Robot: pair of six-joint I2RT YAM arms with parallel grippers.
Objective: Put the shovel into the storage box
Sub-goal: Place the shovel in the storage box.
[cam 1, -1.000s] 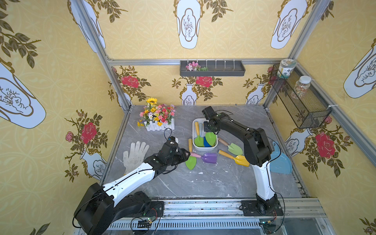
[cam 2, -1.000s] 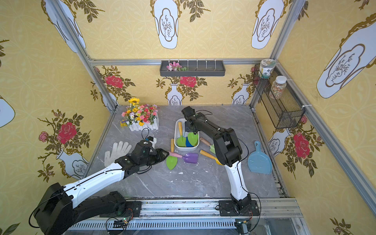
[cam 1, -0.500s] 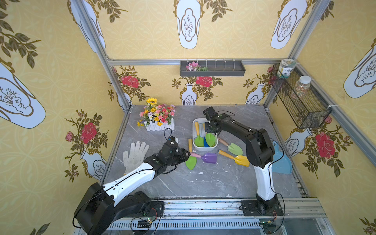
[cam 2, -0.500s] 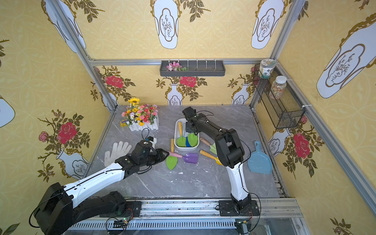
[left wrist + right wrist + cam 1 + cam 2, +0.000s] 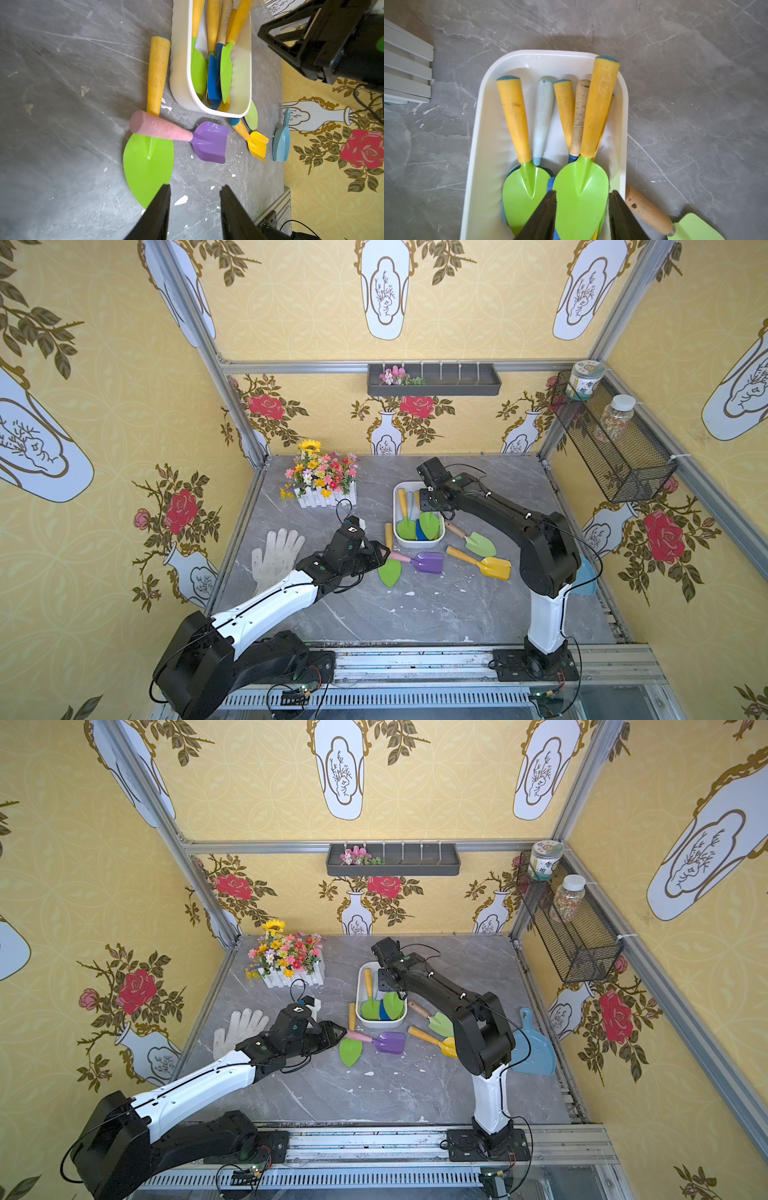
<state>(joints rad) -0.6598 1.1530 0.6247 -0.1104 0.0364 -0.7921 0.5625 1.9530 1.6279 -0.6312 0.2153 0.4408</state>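
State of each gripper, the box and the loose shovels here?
storage box: upright, several shovels inside
green shovel: flat on the table, outside the box
purple shovel: on the table, handle across the green shovel
yellow shovel: on the table
left gripper: open, empty, by the green shovel's blade
right gripper: open, over the storage box

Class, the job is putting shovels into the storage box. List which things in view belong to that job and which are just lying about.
Belong to the job: storage box, green shovel, purple shovel, yellow garden tool, wooden-handled trowel.

Just lying about: glove, flower box, blue dustpan, wire basket, wall tray.
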